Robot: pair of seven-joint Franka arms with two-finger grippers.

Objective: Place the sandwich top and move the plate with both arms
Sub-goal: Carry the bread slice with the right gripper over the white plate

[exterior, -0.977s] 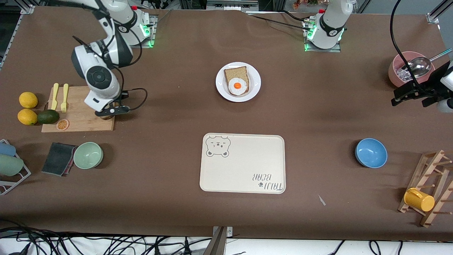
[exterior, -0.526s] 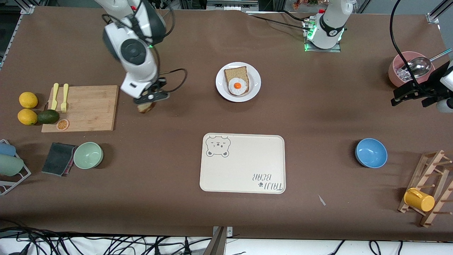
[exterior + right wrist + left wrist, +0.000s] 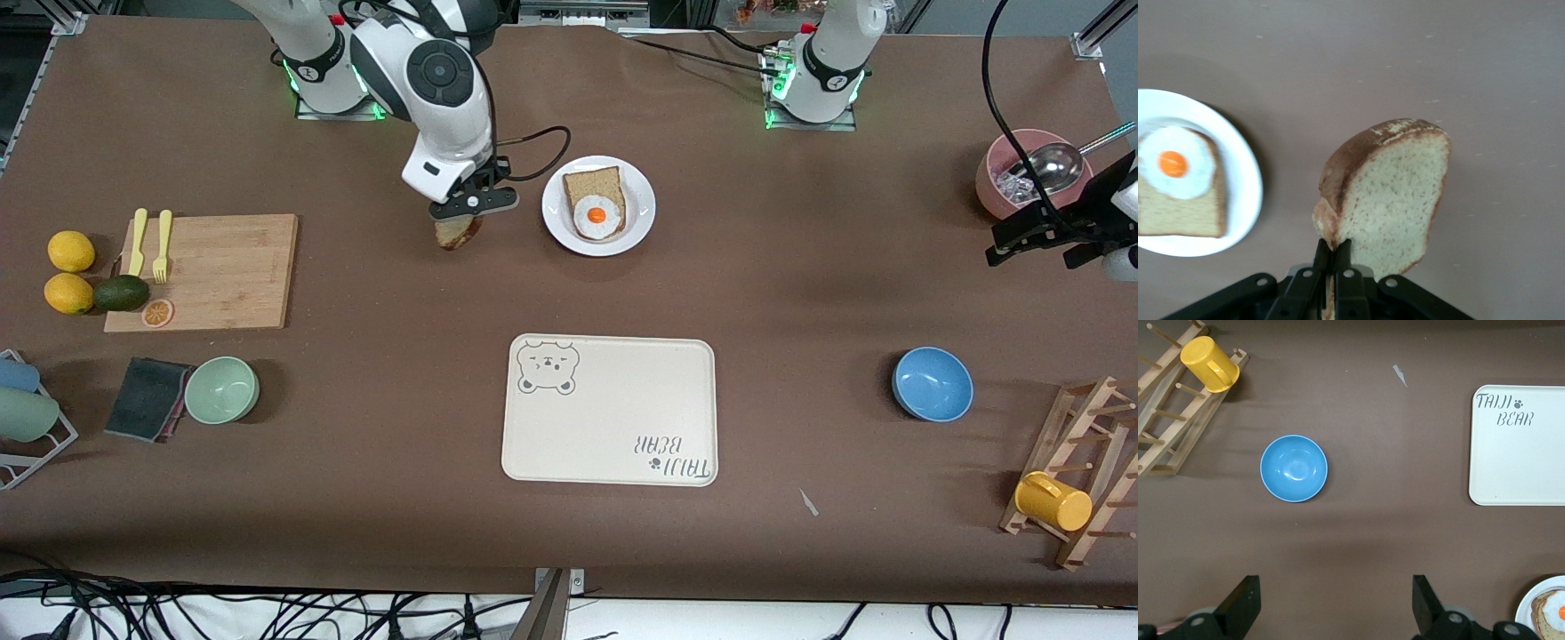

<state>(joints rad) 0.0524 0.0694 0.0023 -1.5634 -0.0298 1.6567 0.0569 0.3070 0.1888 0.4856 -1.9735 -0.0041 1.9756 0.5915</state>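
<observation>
1. The right tool (image 3: 466, 212) is up in the air over bare surface (image 3: 373, 427) just beside the plate (image 3: 642, 222), toward the right arm's end. It is clenched on the sandwich top (image 3: 457, 234), pinching one edge between its fingers (image 3: 1323, 260).
2. The sandwich top hangs on edge below the tool, its long axis running down from the fingers, the rounded brown crust end (image 3: 1385, 133) pointing away from them. Its flat pale face is turned to the right wrist camera.
3. The plate rests on the surface between the two arm bases, nearer to the front camera than they are. On it lies a darker slice (image 3: 594, 191) bearing a fried egg (image 3: 597, 218).
4. The bear-printed tray (image 3: 613, 436) lies nearer to the front camera than the plate, well apart from it.
5. A cutting board (image 3: 222, 267) with a yellow knife and fork lies toward the right arm's end; nothing stands between the held slice and the plate.
6. The left tool (image 3: 1335, 613) waits over bare surface near a pink bowl (image 3: 1000, 178) holding a metal ladle (image 3: 1053, 166), fingers spread wide and grasping nothing. A blue bowl (image 3: 932, 384) sits nearer to the front camera.
</observation>
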